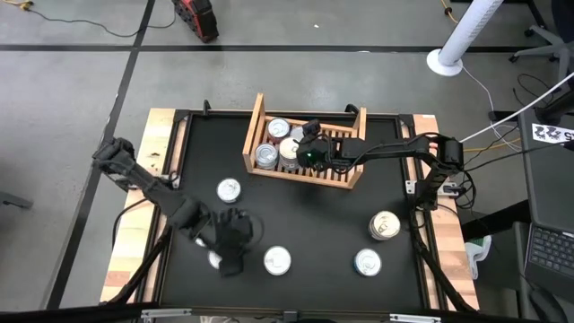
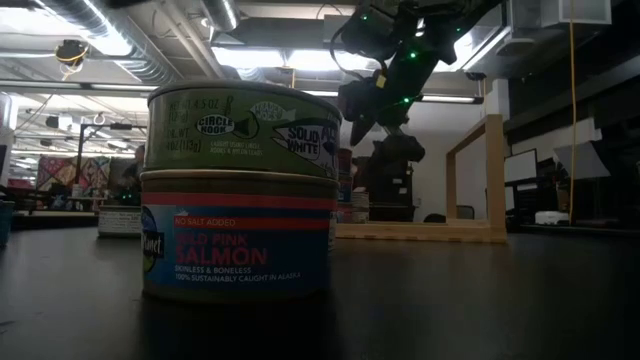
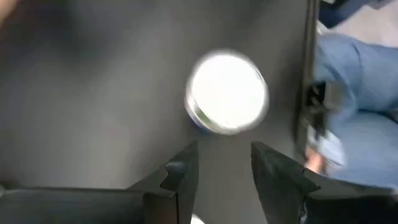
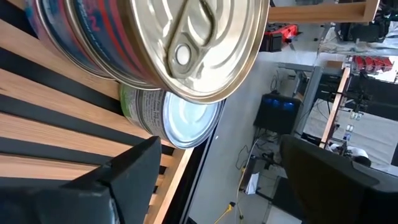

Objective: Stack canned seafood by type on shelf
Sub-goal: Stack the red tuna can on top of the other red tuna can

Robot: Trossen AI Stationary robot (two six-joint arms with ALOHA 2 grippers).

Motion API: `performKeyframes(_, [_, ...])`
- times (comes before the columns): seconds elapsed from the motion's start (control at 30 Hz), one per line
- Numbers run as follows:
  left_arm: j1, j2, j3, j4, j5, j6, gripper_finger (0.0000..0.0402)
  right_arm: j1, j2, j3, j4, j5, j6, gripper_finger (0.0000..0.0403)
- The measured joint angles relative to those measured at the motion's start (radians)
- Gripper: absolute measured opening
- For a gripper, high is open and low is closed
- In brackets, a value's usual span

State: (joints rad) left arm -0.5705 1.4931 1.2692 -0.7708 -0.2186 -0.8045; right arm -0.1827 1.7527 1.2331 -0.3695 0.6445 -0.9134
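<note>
Where tins (image 1: 277, 260) scatter, black table (image 1: 332, 224) (concrete floor (image 1: 72, 90))

The setting was a robotics lab or workshop. A black-topped work table (image 1: 296, 224) with bare plywood edges stood on a grey concrete floor (image 1: 81, 81) marked with dark tape lines. Loose cables (image 1: 502, 126) trailed across the floor beside a white round-based stand (image 1: 453, 45), and an open laptop (image 1: 549, 251) sat at one side. Overhead ran exposed silver ventilation ducts (image 2: 110, 40) and long fluorescent ceiling lights (image 2: 270, 55).
</note>
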Motion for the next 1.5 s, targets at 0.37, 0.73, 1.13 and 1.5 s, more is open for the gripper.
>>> performKeyframes(0.37, [-0.201, 0.176, -0.014, -0.006, 0.062, -0.170, 0.0139, 0.000, 0.000, 0.000, 0.000, -0.021, 0.000, 0.0326])
performKeyframes(0.73, [-0.224, 0.258, -0.014, -0.151, 0.089, -0.279, 0.0139, 0.000, 0.000, 0.000, 0.000, -0.027, 0.000, 0.0326])
performKeyframes(1.13, [-0.240, 0.314, -0.019, -0.163, 0.105, -0.288, 0.0139, 0.000, 0.000, 0.000, 0.000, -0.027, 0.000, 0.0326])
performKeyframes(1.5, [-0.241, 0.379, -0.014, -0.165, 0.098, -0.294, 0.0139, 0.000, 0.000, 0.000, 0.000, -0.027, 0.000, 0.0326])
